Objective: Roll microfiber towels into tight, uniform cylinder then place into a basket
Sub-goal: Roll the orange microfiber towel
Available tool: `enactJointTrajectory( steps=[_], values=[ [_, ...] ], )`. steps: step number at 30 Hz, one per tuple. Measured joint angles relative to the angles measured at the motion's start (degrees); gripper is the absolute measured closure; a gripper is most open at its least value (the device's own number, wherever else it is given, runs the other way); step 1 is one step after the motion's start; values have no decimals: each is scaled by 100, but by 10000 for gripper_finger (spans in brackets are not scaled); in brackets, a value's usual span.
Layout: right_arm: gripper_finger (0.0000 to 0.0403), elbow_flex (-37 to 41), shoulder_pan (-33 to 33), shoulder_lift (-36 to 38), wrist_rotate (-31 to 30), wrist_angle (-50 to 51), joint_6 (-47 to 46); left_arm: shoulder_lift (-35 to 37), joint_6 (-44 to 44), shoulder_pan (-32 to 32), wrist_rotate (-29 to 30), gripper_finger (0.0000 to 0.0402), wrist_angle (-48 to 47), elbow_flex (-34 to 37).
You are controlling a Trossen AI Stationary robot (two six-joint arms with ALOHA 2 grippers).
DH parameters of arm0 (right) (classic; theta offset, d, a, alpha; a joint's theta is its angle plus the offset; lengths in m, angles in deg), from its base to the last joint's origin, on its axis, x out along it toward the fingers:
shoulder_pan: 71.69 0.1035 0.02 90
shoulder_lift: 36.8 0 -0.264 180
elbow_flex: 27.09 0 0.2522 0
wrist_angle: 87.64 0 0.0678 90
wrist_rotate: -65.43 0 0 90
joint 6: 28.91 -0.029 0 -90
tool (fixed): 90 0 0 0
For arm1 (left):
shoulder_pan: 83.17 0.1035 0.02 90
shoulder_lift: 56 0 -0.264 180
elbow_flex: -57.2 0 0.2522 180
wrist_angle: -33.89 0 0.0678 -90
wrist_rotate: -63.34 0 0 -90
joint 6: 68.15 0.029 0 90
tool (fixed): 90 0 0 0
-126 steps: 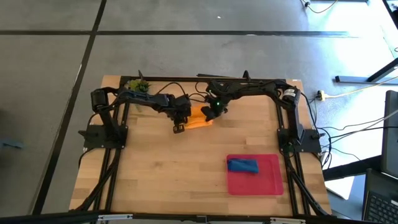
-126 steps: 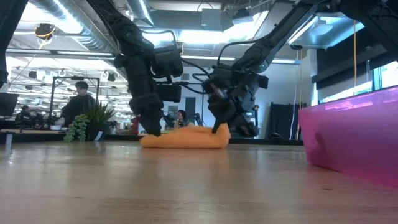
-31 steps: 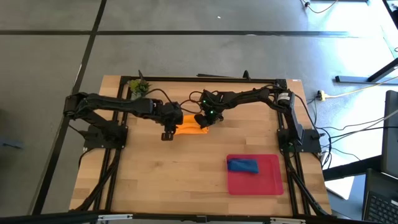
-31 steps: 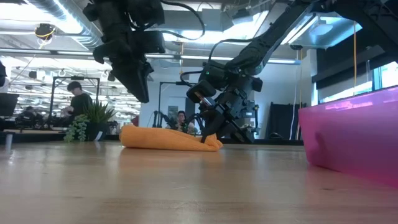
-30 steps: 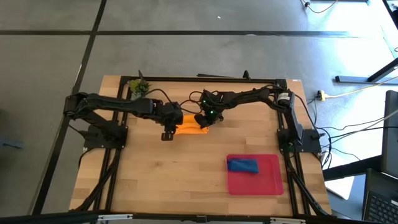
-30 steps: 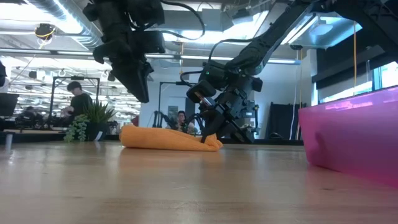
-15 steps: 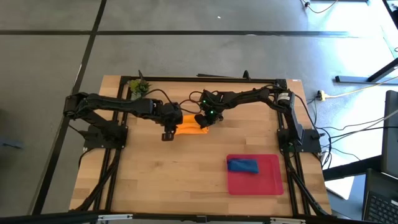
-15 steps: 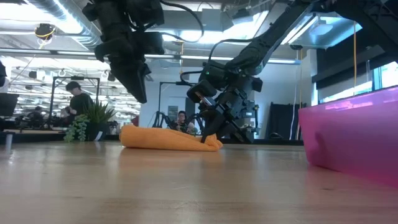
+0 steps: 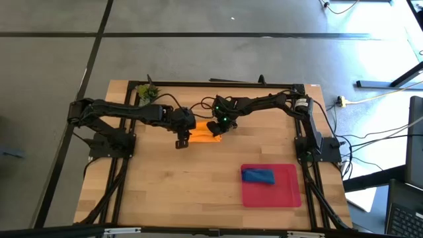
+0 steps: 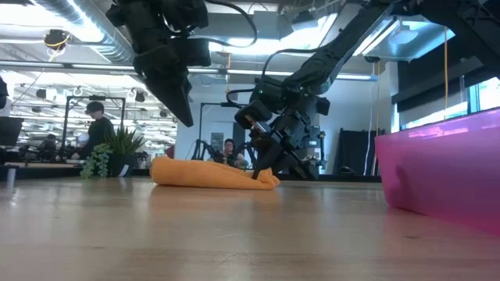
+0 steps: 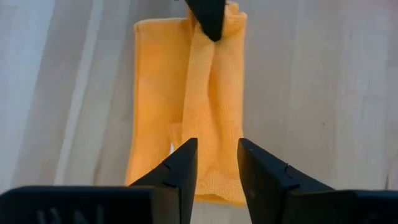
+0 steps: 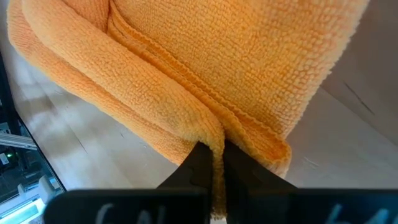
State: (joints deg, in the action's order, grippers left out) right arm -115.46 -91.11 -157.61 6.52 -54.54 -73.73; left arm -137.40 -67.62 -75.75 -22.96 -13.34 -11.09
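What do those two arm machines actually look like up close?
Both are dark, slim, jointed arms trailing black cables. The left tool ends in two flat, wedge-shaped black fingers; the right tool has two narrower black fingers. A small green light glows near the right arm's wrist in the overhead view.

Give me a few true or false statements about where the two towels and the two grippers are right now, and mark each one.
1. The blue towel lies in the red tray. True.
2. The orange towel is also in the tray. False: it lies on the wooden table, away from the tray.
3. The right gripper pinches an edge of the orange towel. True.
4. The left gripper is clamped on the orange towel. False: it hovers above it, fingers apart.
5. The orange towel is a tight cylinder. False: it is loosely folded.
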Motion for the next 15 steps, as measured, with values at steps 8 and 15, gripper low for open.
enactJointTrajectory(
  steps=[8,15],
  values=[
    [389,0,-2,0,-2,-6,-9,-2,430,-185,-184,294,241,337],
    [389,0,-2,0,20,-5,1,-2,591,-324,-184,294,801,859]
  ],
)
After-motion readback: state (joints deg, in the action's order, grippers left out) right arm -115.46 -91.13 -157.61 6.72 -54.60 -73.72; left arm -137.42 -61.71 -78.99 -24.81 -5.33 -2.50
